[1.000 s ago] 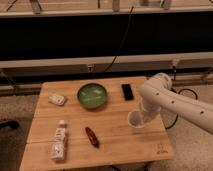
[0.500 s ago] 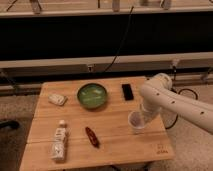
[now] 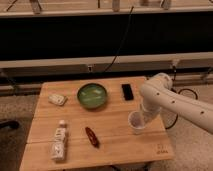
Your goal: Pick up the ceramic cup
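The ceramic cup (image 3: pixel 135 121) is small, white and round, standing upright on the right part of the wooden table (image 3: pixel 100 150). My white arm comes in from the right and bends down over it. My gripper (image 3: pixel 144 118) is at the cup's right rim, right against it, mostly hidden by the arm's wrist. The wide green bowl (image 3: pixel 92 95) stands at the table's back middle, well to the left of the gripper.
A black phone (image 3: pixel 127 91) lies behind the cup. A dark red object (image 3: pixel 91 136) lies at the front middle. A white bottle (image 3: pixel 59 141) lies at front left, a small white packet (image 3: pixel 57 99) at back left. A dark wall runs behind the table.
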Tool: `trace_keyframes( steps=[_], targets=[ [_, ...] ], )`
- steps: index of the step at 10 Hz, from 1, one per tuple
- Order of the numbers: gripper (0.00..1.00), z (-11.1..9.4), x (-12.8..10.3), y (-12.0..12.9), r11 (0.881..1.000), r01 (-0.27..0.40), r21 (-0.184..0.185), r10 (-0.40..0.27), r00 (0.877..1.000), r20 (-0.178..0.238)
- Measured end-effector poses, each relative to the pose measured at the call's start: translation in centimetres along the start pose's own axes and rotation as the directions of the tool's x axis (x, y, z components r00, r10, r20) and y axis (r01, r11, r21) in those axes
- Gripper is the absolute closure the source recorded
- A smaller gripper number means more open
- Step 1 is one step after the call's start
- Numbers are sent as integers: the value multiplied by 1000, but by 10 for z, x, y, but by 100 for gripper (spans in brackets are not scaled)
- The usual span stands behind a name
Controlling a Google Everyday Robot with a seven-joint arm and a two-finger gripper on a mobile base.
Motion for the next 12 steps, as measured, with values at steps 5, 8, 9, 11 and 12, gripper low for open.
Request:
trace_keyframes(
  steps=[5,8,9,11,12],
  targets=[
    [100,-33,-1,-14,997,-30,67,28,999,31],
    [100,-60,-4,-18,993,-51,105,49,998,26],
    [100,-69,-5,-19,991,-52,120,49,999,23],
    [100,-81,-7,-21,990,-43,137,42,999,11],
    [100,-87,-7,-22,989,-32,146,32,999,4]
  ],
)
